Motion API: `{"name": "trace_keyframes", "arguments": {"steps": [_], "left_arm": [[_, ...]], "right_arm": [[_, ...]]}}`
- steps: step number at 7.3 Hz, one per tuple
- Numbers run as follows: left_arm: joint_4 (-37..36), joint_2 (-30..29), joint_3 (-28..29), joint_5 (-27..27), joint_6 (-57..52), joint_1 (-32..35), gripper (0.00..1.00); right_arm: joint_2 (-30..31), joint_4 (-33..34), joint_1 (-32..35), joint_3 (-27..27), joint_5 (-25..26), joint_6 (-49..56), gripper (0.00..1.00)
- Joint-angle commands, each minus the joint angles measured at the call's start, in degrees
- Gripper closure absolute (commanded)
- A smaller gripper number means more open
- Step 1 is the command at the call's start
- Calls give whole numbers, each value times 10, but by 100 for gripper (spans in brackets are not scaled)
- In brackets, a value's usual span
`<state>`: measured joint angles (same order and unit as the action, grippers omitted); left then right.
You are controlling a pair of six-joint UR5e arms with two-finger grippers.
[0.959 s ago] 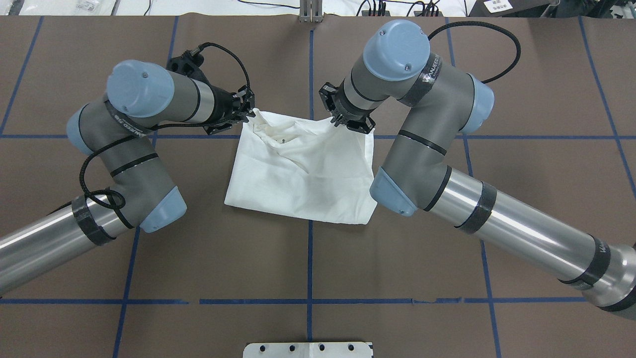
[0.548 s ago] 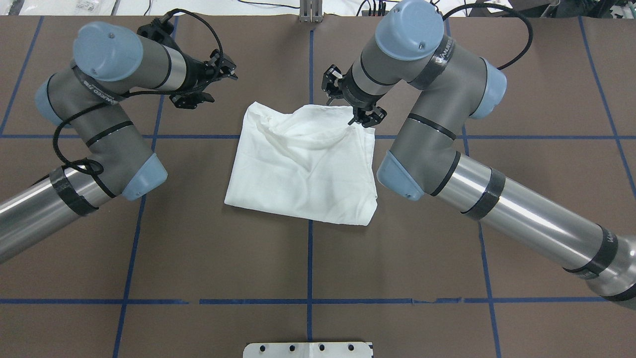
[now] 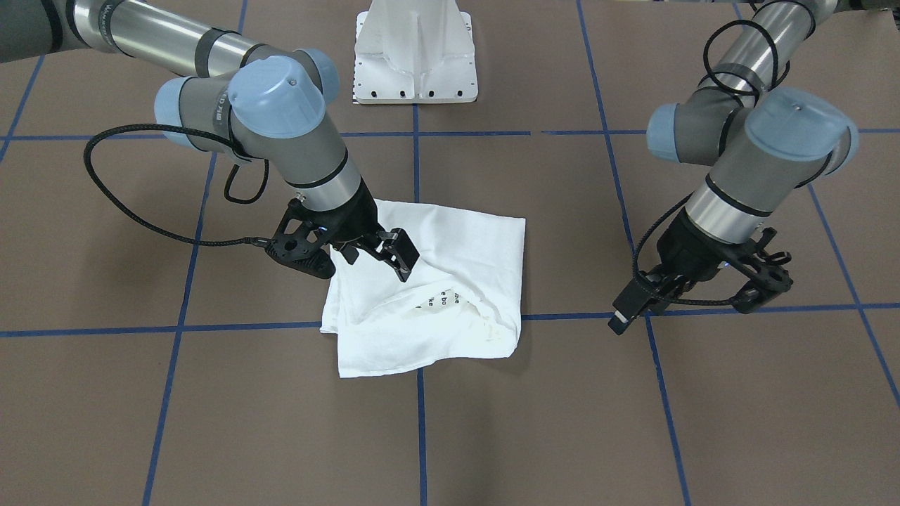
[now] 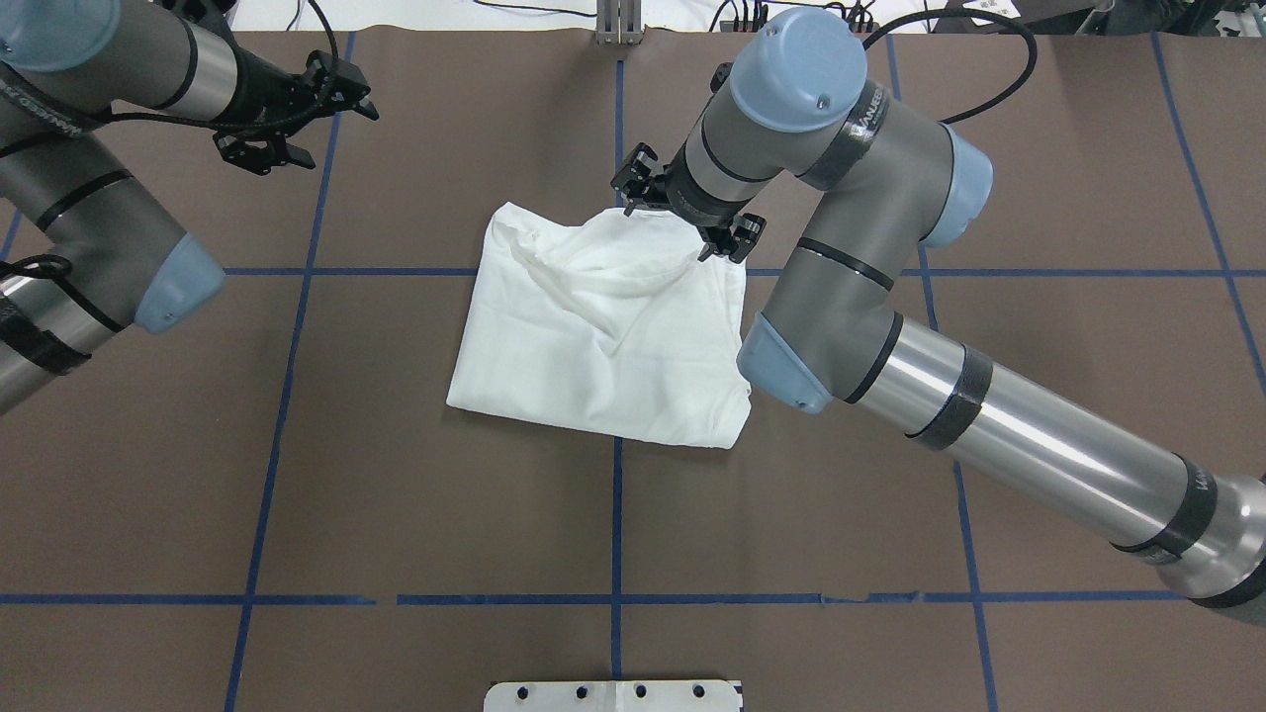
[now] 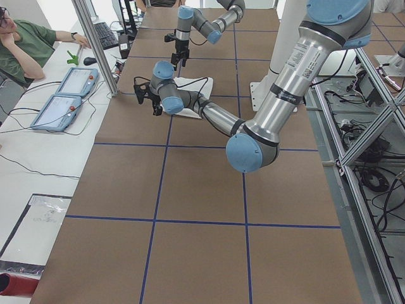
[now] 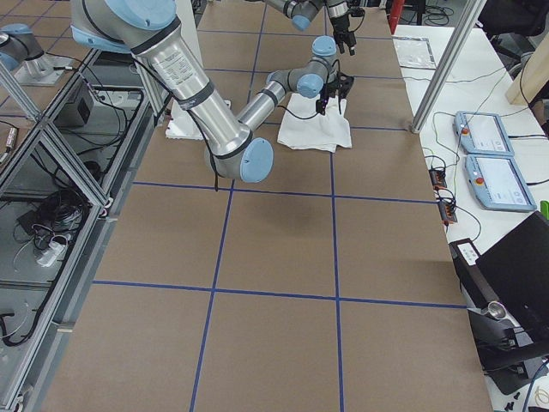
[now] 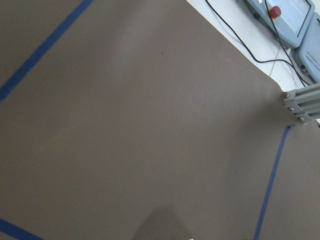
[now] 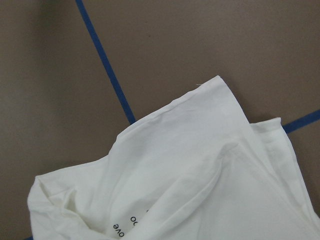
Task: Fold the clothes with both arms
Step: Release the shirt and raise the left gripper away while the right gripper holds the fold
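Note:
The white shirt [image 4: 593, 336] lies folded in a rough rectangle at the table's middle. Its far edge is rumpled, and a few black printed letters show in a fold there [image 3: 450, 299]. My right gripper [image 4: 682, 222] hovers just over the shirt's far right corner. In the front view the right gripper [image 3: 376, 256] looks open and holds no cloth. The right wrist view shows the shirt [image 8: 200, 165] below, without fingers in frame. My left gripper [image 4: 351, 99] is open and empty, well off to the shirt's far left, above bare table [image 3: 626, 316].
The white pedestal base [image 3: 415, 63] stands at the robot's side of the table. Blue tape lines [image 4: 616, 514] cross the brown table. Teach pendants [image 7: 295, 20] and an aluminium post [image 7: 302, 102] sit beyond the far edge. An operator [image 5: 25, 44] sits there.
My left gripper let go of the shirt's far left corner and swung away to the left and back. My right gripper released the far edge; the fold settled onto the shirt.

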<state>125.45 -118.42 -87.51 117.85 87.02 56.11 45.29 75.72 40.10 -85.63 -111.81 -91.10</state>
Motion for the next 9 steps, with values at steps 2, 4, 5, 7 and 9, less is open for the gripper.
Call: {"name": "trace_keyframes", "arguments": {"steps": [2,4,5,7,9], "left_arm": [[0,16,-18,8,-22,8,1],[0,16,-19,7,-22,7,1],[0,16,-19,7,-20,5,1],[1,16,-19,7,-18,4,1],[4,15,-18,7,-16,3,1]], "right_arm": [[-24,1,-27,102,69,94,0],[-28,14,-34,129,63,92,0],[-30,37,-39,131,62,88,1],[-37,70,-39,130,41,86,23],[-35,67,-38,132,42,87,55]]}}
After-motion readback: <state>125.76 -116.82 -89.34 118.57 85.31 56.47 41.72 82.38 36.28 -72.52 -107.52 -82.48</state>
